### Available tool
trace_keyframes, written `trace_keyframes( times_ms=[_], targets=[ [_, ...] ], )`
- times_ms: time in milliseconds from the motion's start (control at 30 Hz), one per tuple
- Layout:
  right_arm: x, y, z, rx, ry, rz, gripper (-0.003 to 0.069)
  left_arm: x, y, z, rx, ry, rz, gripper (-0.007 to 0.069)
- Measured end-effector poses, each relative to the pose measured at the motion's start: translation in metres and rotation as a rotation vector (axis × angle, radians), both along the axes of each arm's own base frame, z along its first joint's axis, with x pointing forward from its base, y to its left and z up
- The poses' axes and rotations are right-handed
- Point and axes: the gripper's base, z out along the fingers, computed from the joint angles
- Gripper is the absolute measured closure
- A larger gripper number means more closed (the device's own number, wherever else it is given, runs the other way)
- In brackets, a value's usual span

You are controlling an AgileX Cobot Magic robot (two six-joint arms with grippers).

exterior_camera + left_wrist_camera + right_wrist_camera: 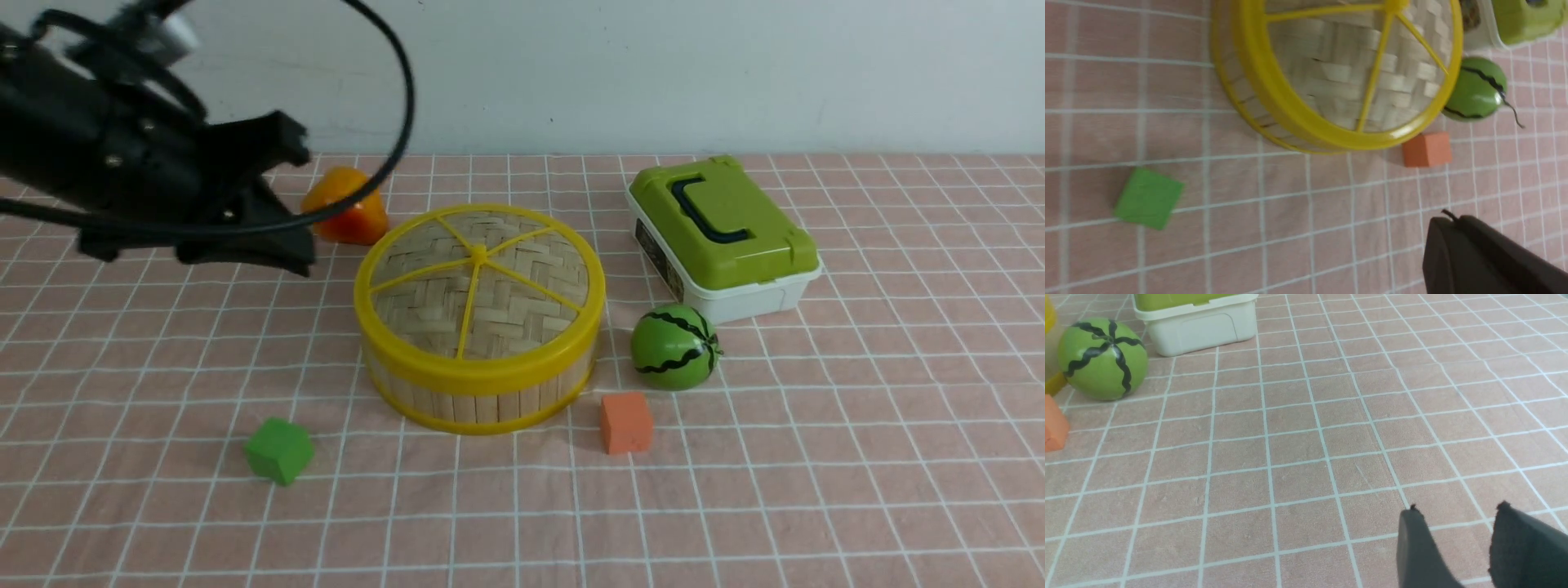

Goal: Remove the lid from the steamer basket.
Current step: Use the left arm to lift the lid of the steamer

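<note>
The lid, a woven bamboo disc with a yellow rim and spokes, sits closed on the steamer basket in the middle of the checked cloth. Both also show in the left wrist view, the lid on the basket. My left gripper hovers to the left of the basket and above the cloth. Its fingers are pressed together and empty in the wrist view. My right gripper is open and empty over bare cloth, right of the basket, and out of the front view.
A green cube lies front left of the basket and an orange cube front right. A toy watermelon and a white box with a green lid stand to the right. An orange-red toy fruit lies behind the left gripper.
</note>
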Motion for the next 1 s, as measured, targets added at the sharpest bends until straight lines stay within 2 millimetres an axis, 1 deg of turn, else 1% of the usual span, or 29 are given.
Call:
trace_keyframes(
  times_ms=[33, 100, 167, 200, 233, 267, 300, 333, 367, 467, 500, 533, 567, 600, 700, 800, 833, 867, 1000],
  targets=[
    [0.000, 0.000, 0.000, 0.000, 0.000, 0.000, 0.0418, 0.007, -0.014, -0.006, 0.005, 0.015, -0.048, 0.0637],
    [0.000, 0.000, 0.000, 0.000, 0.000, 0.000, 0.0418, 0.016, -0.036, -0.012, 0.033, 0.022, -0.118, 0.0637],
    [0.000, 0.000, 0.000, 0.000, 0.000, 0.000, 0.0418, 0.022, -0.050, -0.016, 0.076, 0.025, -0.164, 0.0637],
    [0.000, 0.000, 0.000, 0.000, 0.000, 0.000, 0.0418, 0.024, -0.053, -0.013, 0.087, 0.017, -0.173, 0.0637],
    [0.000, 0.000, 0.000, 0.000, 0.000, 0.000, 0.0418, 0.030, -0.066, -0.015, 0.149, 0.023, -0.213, 0.0637],
    [0.000, 0.000, 0.000, 0.000, 0.000, 0.000, 0.0418, 0.034, -0.072, -0.014, 0.187, 0.024, -0.232, 0.0637],
    [0.000, 0.000, 0.000, 0.000, 0.000, 0.000, 0.0418, 0.035, -0.074, -0.011, 0.192, 0.014, -0.234, 0.0637],
    [0.000, 0.000, 0.000, 0.000, 0.000, 0.000, 0.0418, 0.042, -0.081, -0.013, 0.236, 0.025, -0.248, 0.0637],
    [0.000, 0.000, 0.000, 0.000, 0.000, 0.000, 0.0418, 0.047, -0.084, -0.013, 0.256, 0.023, -0.251, 0.0637],
    [0.000, 0.000, 0.000, 0.000, 0.000, 0.000, 0.0418, 0.077, -0.094, -0.015, 0.341, -0.004, -0.226, 0.0631],
    [0.000, 0.000, 0.000, 0.000, 0.000, 0.000, 0.0418, 0.077, -0.093, -0.016, 0.346, -0.006, -0.226, 0.0629],
    [0.000, 0.000, 0.000, 0.000, 0.000, 0.000, 0.0418, 0.092, -0.097, -0.020, 0.372, -0.023, -0.212, 0.0601],
    [0.000, 0.000, 0.000, 0.000, 0.000, 0.000, 0.0418, 0.094, -0.097, -0.021, 0.380, -0.025, -0.210, 0.0592],
    [0.000, 0.000, 0.000, 0.000, 0.000, 0.000, 0.0418, 0.105, -0.099, -0.025, 0.400, -0.039, -0.203, 0.0549],
    [0.000, 0.000, 0.000, 0.000, 0.000, 0.000, 0.0418, 0.122, -0.105, -0.035, 0.409, -0.058, -0.197, 0.0447],
    [0.000, 0.000, 0.000, 0.000, 0.000, 0.000, 0.0418, 0.137, -0.113, -0.051, 0.408, -0.071, -0.196, 0.0316],
    [0.000, 0.000, 0.000, 0.000, 0.000, 0.000, 0.0418, 0.137, -0.113, -0.051, 0.408, -0.071, -0.195, 0.0310],
    [0.000, 0.000, 0.000, 0.000, 0.000, 0.000, 0.0418, 0.142, -0.118, -0.059, 0.426, -0.068, -0.203, 0.0274],
    [0.000, 0.000, 0.000, 0.000, 0.000, 0.000, 0.0418, 0.144, -0.125, -0.070, 0.492, -0.077, -0.226, 0.0260]
  ],
)
